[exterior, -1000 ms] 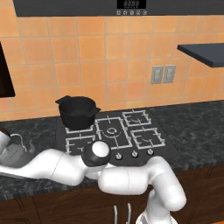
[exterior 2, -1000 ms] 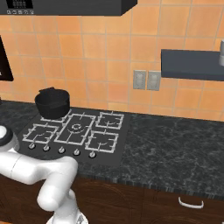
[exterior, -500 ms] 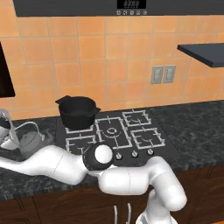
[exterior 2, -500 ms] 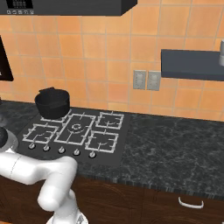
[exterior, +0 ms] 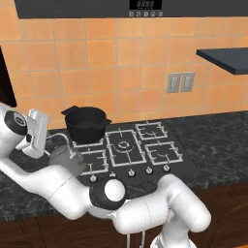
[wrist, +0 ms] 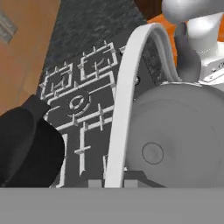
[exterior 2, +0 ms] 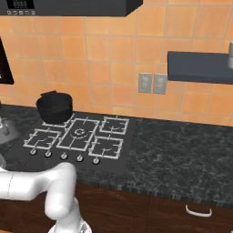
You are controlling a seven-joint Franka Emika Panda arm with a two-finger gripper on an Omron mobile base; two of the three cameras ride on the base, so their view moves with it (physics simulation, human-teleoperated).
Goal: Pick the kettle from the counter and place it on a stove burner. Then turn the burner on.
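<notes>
Looking at the left base view first: the kettle (exterior: 65, 156) now hangs off the desk (exterior: 218, 133), up at the left edge of the stove (exterior: 131, 150). A second back it was only partly in sight, and half a second ago it sat lower and further left, so the lift is done and the carry toward a burner is underway. The pincer (exterior: 47, 144) is clamped on the thin wire handle. Kettle is squat, rounded, dull grey metal. The black pot (exterior: 85, 123) sits on the back left burner, so I'd guess the front left one is the target.

Right base view: the stove (exterior 2: 82, 136) is flat black with grey grates and a row of small silver knobs (exterior 2: 63, 156), none touched yet. Desk (exterior 2: 182, 150) is dark marbled stone. The pot (exterior 2: 54, 107) is matte black.

Hand view: the kettle (wrist: 179, 135) is right under the camera, smooth domed lid with a small round knob, the pale arched handle running up from the bottom edge. The stove (wrist: 83, 109) and the pot (wrist: 26, 144) lie beyond it.
</notes>
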